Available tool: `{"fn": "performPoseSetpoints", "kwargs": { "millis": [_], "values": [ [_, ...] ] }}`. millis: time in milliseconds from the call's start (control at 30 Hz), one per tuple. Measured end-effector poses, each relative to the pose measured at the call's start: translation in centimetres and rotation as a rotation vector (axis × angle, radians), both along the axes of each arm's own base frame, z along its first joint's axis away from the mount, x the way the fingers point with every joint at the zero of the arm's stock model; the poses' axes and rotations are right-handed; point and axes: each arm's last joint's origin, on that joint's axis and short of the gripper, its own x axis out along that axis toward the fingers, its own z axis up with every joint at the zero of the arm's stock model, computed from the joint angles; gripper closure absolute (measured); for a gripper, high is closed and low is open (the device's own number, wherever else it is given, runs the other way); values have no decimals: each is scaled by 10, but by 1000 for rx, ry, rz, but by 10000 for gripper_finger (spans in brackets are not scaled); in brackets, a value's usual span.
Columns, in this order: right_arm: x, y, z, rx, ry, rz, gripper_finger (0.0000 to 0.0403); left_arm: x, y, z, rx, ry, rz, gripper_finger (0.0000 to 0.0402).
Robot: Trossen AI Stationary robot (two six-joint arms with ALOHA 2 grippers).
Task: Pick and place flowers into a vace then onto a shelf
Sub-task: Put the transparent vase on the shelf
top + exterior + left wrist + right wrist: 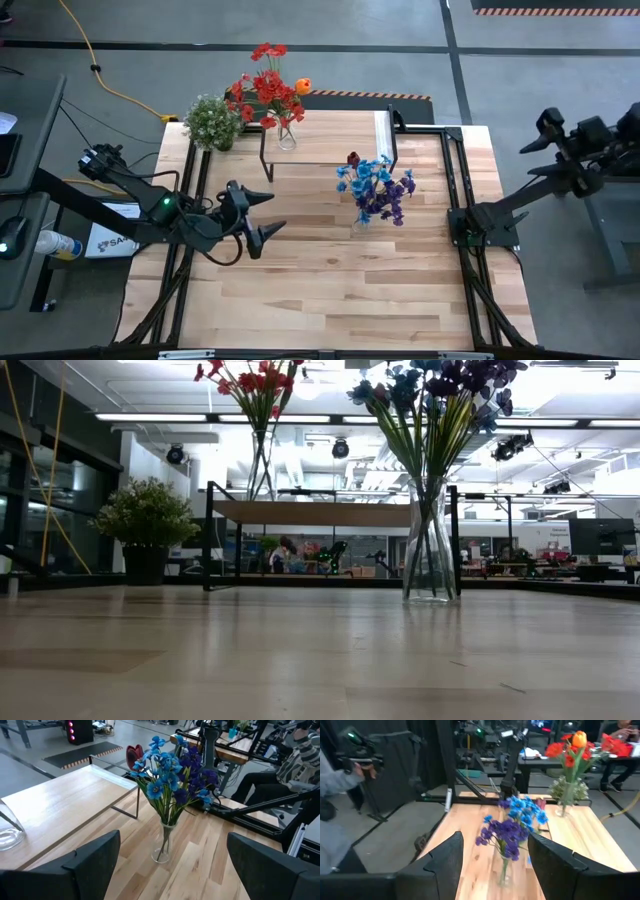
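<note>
The left gripper (pixel 268 213) is held open and empty above the table (pixel 330 290), at 9 o'clock from the blue and purple flowers (pixel 377 187). These stand in a glass vase (pixel 430 545) just beside the shelf (pixel 330 140), at its 5 o'clock. The red flowers (pixel 265 92) stand on the shelf. The right gripper (pixel 492 857) is moving, half open, off the table at 3 o'clock.
</note>
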Motion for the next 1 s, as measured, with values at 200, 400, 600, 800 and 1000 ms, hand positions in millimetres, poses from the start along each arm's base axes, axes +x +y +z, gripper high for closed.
{"fn": "performPoseSetpoints", "kwargs": {
  "millis": [200,400,600,800,1000],
  "values": [
    [5,1,-31,12,9,-44,193,0,0,0,3,3,0,5],
    [16,5,-66,67,-36,-36,191,0,0,-1,7,10,1,5],
    [37,13,-101,117,-17,-64,192,-1,1,-2,17,25,2,5],
    [57,19,-127,130,47,-121,194,-1,1,-3,20,29,2,5],
    [69,21,-149,122,158,-260,194,-2,1,-4,29,46,3,5]
  ]
}}
